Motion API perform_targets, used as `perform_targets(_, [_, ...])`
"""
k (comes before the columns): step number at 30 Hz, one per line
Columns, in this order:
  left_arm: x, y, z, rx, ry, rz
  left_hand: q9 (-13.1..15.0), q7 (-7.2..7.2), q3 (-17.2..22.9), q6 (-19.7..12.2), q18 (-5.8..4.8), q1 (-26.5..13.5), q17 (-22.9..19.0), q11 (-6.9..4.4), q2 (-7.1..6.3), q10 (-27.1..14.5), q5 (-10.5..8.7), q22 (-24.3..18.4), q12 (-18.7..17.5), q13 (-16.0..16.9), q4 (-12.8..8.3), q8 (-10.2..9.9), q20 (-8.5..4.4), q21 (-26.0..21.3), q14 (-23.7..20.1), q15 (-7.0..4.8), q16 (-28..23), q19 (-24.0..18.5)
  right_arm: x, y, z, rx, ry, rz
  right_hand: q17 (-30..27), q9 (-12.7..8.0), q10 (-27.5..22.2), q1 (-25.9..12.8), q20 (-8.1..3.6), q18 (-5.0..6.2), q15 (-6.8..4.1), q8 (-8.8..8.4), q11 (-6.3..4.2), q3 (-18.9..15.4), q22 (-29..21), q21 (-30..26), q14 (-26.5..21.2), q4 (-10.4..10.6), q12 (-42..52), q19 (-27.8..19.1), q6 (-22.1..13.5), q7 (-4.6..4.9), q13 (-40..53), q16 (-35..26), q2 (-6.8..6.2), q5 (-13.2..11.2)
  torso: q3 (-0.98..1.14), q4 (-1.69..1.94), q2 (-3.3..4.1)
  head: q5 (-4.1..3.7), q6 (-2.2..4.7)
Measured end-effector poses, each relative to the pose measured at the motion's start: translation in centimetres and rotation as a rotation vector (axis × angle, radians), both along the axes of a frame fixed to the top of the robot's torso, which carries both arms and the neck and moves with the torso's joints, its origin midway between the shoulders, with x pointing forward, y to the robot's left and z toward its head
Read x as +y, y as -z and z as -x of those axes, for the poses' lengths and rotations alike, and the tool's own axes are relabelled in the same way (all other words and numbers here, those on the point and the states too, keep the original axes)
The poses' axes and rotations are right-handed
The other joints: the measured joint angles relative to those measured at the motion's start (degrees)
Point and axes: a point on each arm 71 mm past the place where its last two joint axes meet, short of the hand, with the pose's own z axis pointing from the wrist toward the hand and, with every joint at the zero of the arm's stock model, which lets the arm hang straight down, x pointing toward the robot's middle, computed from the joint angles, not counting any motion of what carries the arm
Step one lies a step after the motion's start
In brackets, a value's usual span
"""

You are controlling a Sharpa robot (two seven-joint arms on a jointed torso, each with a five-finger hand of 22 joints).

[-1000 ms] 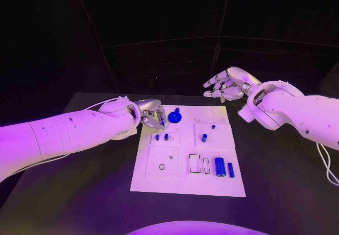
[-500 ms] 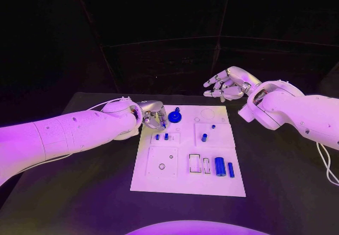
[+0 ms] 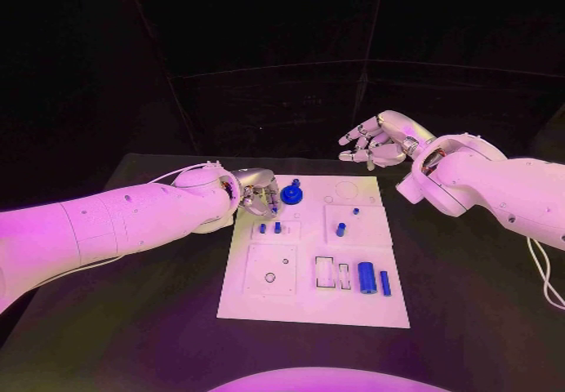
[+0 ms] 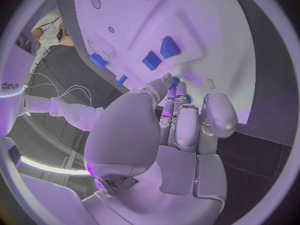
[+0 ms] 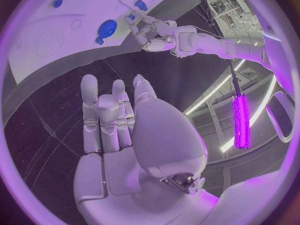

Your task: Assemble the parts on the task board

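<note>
A black table (image 3: 130, 327) spreads under and around both hands, its matte top bare at the near corners and along both sides. Its far edge runs just behind the left hand (image 3: 255, 194) and below the right hand (image 3: 379, 139), which hangs past that edge. Behind the hands stands a dark wall (image 3: 271, 33), almost without detail. A thin faint seam (image 3: 271, 70) crosses it above the right hand, a slim upright seam runs just above that hand, and a slanted seam (image 3: 159, 73) rises above the left hand. In the right wrist view, a glowing light tube (image 5: 240, 120) hangs past the thumb side of the right hand, with pale curved light strips (image 5: 212, 92) near it.
</note>
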Motion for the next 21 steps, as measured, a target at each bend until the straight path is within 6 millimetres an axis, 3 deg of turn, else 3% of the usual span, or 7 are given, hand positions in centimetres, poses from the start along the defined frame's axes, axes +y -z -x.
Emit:
perform_targets(5, [-0.02, 0.05, -0.05, 0.007, -0.004, -0.007, -0.1, 0.00, 0.0, 0.0, 0.00, -0.3, -0.2, 0.00, -0.25, 0.0, 0.00, 0.0, -0.3, 0.0, 0.0, 0.0, 0.00, 0.0, 0.0, 0.00, 0.0, 0.0, 0.00, 0.00, 0.00, 0.000, 0.000, 0.000, 0.0, 0.0, 0.0, 0.0, 0.00, 0.00, 0.00, 0.00, 0.00, 0.0, 0.0, 0.0, 0.0, 0.0, 0.0, 0.0, 0.0, 0.00, 0.0, 0.0, 0.00, 0.0, -0.01, 0.00, -0.01, -0.03, -0.04])
perform_targets(13, [-0.01, 0.22, -0.05, 0.023, -0.006, -0.019, -1.3, 1.23, 0.5, -3.1, 0.00, -0.9, -0.6, 0.72, -0.92, -0.7, 0.00, 0.0, -1.9, 0.0, -0.2, -2.7, 0.21, 0.0, -0.2, 0.21, 0.0, 0.2, 0.00, 0.00, 0.00, 0.000, 0.000, 0.000, 0.0, 0.0, 0.0, 0.0, 0.00, 0.00, 0.00, 0.00, 0.00, 0.0, 0.0, 0.0, 0.0, 0.0, 0.0, 0.0, 0.0, 0.00, 0.0, 0.0, 0.00, 0.0, -0.01, 0.01, -0.01, -0.04, -0.11])
perform_targets(21, [-0.06, 0.28, -0.01, 0.027, -0.004, -0.021, -1.7, 1.30, 0.5, -3.6, -0.01, -1.1, -0.7, 1.04, -1.14, -1.0, 0.00, 0.1, -2.4, 0.0, -0.2, -3.4, 0.53, 0.0, -0.2, 0.21, 0.0, 0.3, 0.00, 0.00, 0.00, 0.000, 0.000, 0.000, 0.0, 0.0, 0.0, 0.0, 0.00, 0.00, 0.00, 0.00, 0.00, 0.0, 0.0, 0.0, 0.0, 0.0, 0.0, 0.0, 0.0, 0.00, 0.0, 0.0, 0.00, 0.0, -0.01, 0.02, -0.02, -0.02, -0.18])
